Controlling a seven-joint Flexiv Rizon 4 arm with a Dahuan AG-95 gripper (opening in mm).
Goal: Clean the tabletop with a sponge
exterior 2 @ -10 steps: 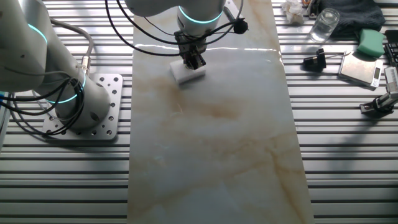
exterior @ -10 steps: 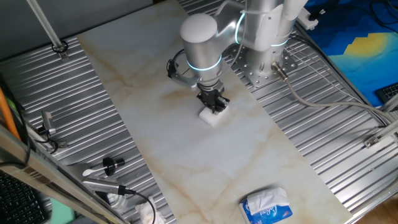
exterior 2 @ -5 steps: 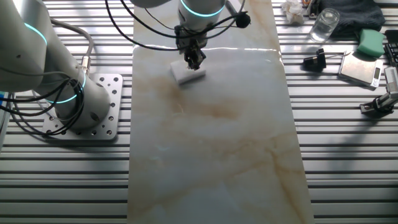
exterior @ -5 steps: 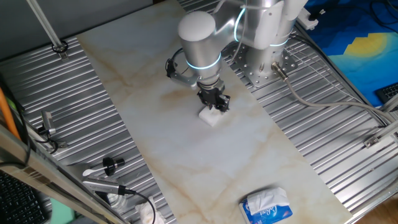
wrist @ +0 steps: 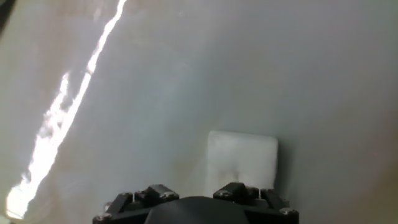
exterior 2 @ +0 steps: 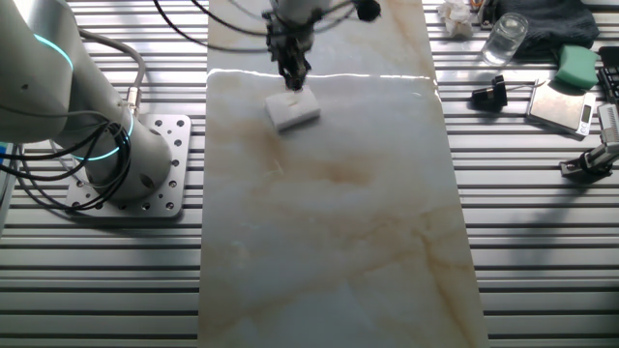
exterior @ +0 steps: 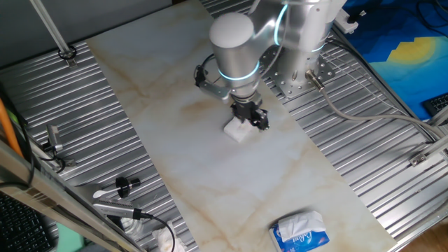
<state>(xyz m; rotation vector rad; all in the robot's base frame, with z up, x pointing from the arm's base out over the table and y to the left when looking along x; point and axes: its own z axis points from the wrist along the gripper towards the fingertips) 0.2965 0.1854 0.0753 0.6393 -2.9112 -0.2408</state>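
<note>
The sponge (exterior: 236, 131), a small white foam block, lies flat on the off-white marbled tabletop (exterior: 175, 154), near its robot end. My gripper (exterior: 253, 120) hangs just beside and above it, fingers apart, holding nothing. From the other side, the gripper (exterior 2: 294, 81) stands over the far edge of the sponge (exterior 2: 292, 110) on the tabletop (exterior 2: 338, 242). In the hand view the sponge (wrist: 241, 158) lies free on the tabletop (wrist: 186, 74), right of centre, above the gripper's black housing (wrist: 196, 210); the fingertips show at the bottom.
A blue-and-white tissue pack (exterior: 299, 232) lies at the slab's near end. The arm's base (exterior 2: 135, 184) stands on the ribbed metal beside the slab. A glass (exterior 2: 505, 39), a green block (exterior 2: 574, 66), a scale (exterior 2: 559, 104) and a cloth wad (exterior 2: 455, 14) sit beyond the far side.
The gripper has let go of the sponge, risen and shifted a little sideways toward the slab's end. The sponge stays where it was.
</note>
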